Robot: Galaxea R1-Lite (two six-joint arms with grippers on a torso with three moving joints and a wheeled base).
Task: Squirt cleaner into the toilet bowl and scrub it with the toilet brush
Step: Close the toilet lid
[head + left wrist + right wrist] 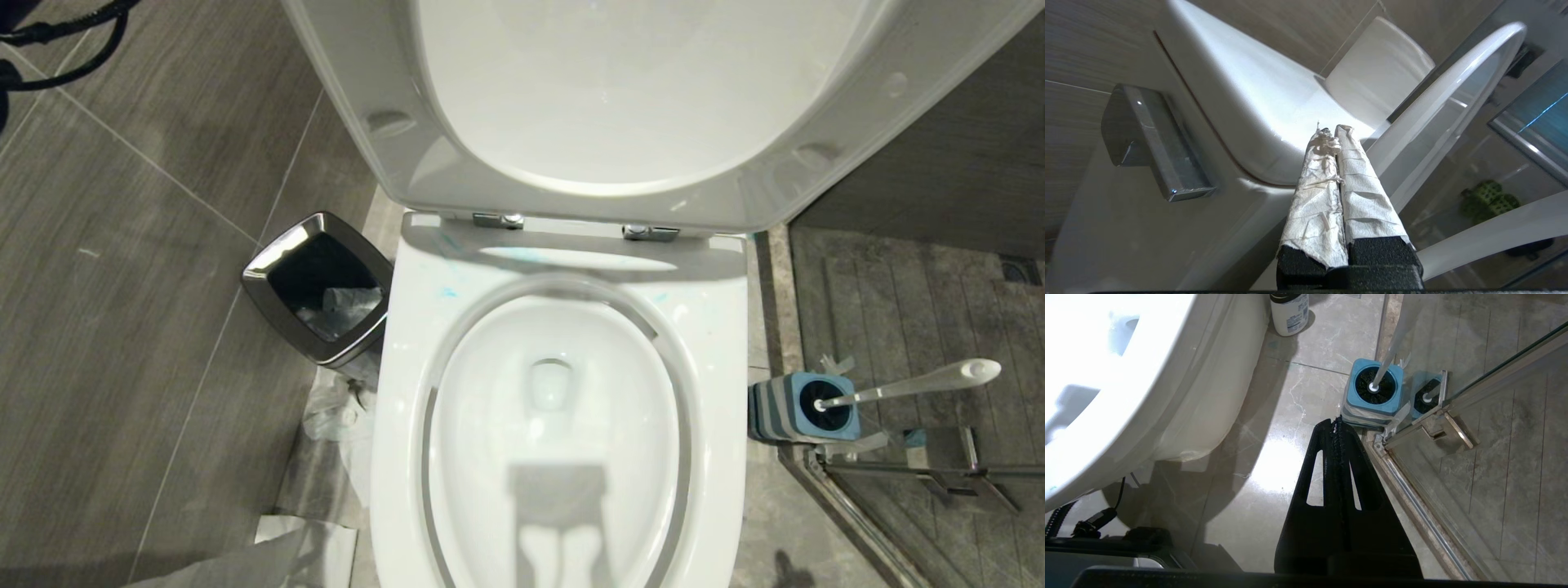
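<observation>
The head camera is looking steeply down from above onto the large glossy white ceramic toilet bowl [563, 392], framing its raised lid. The left wrist camera is sitting close beside that bowl [1241, 102], facing across the cistern toward the raised seat and lid. The right wrist camera is hanging over the floor beside the bowl [1126, 375], sharing with the head view the small square blue brush holder [1374, 390].

No text, brand or number could be read anywhere in the three views. The only printed thing was a label on a white bottle [1289, 312] with a dark cap, standing on the floor beside the toilet bowl [1126, 375], but its small lines of print were illegible.
</observation>
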